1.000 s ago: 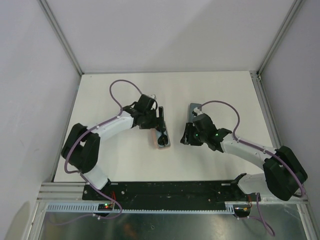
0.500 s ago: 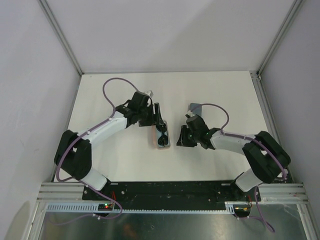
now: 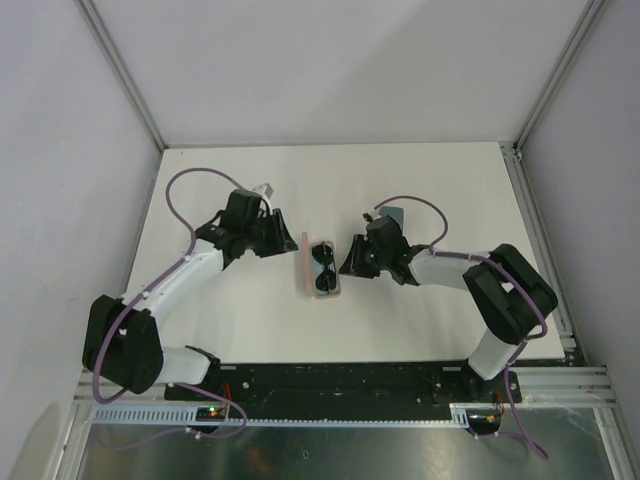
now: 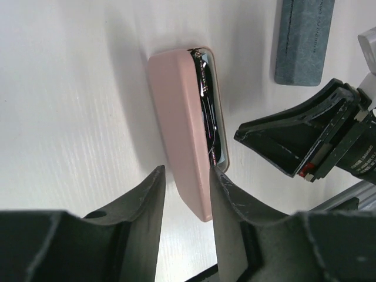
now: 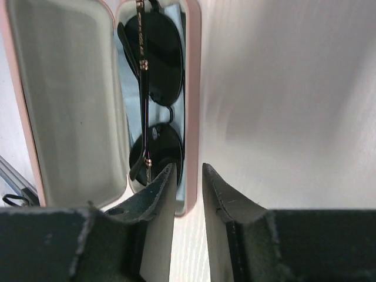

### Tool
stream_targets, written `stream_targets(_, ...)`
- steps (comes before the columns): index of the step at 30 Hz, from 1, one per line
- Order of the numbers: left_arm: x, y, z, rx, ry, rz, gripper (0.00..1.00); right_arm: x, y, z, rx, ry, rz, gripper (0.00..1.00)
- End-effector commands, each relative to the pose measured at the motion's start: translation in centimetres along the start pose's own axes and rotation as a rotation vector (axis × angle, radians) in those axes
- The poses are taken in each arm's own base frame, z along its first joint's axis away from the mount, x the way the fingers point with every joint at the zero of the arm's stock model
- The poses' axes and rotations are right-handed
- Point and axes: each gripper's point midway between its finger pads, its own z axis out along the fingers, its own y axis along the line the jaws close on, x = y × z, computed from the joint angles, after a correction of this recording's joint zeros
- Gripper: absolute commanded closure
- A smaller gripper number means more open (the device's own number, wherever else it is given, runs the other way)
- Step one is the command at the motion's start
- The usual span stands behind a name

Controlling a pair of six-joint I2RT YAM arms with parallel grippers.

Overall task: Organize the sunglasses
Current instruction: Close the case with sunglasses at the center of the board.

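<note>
The sunglasses (image 3: 325, 265), the black wire pair, are lying folded in the open pink case (image 3: 304, 265) mid-table (image 3: 230, 310) in the top view. The left gripper (image 3: 290, 243) is reaching in at the case's left far corner. The right gripper (image 3: 347, 262) is sitting just beside its right edge. A grey case (image 3: 393, 214) is lying behind the right arm.

In the left wrist view, the case's lid (image 4: 179, 129) is standing up and showing its pink back, with the sunglasses (image 4: 210, 111) peeking past its edge. The fingers (image 4: 147, 205) are standing partway apart short of the lid, with nothing between them. The grey case (image 4: 302, 41) is showing at the top right.

In the right wrist view, the sunglasses (image 5: 158, 88) are resting on a pale blue cloth (image 5: 179, 117) in the tray, beside the raised lid (image 5: 64, 100). The fingers (image 5: 161, 194) are standing narrowly apart astride the near end of the tray's right wall. Whether they are clamping it I cannot tell.
</note>
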Motion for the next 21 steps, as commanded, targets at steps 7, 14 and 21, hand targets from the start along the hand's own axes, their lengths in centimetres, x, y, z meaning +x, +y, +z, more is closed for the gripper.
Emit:
stream_targets(7,0.3,-1.3,0.7,0.155,-0.002,-0.005,0.62,-1.9,1.1,2.3,-0.031,-0.008,-0.012,0.73)
stream_targets(14,0.5,-1.3,2.0,0.174,0.015,-0.015,0.66,-1.6,0.5,3.2,-0.017,0.012,-0.014,0.79)
stream_targets(21,0.9,-0.8,3.1,0.163,0.036,-0.024,0.68,-1.3,0.4,3.3,-0.021,0.025,-0.023,0.90)
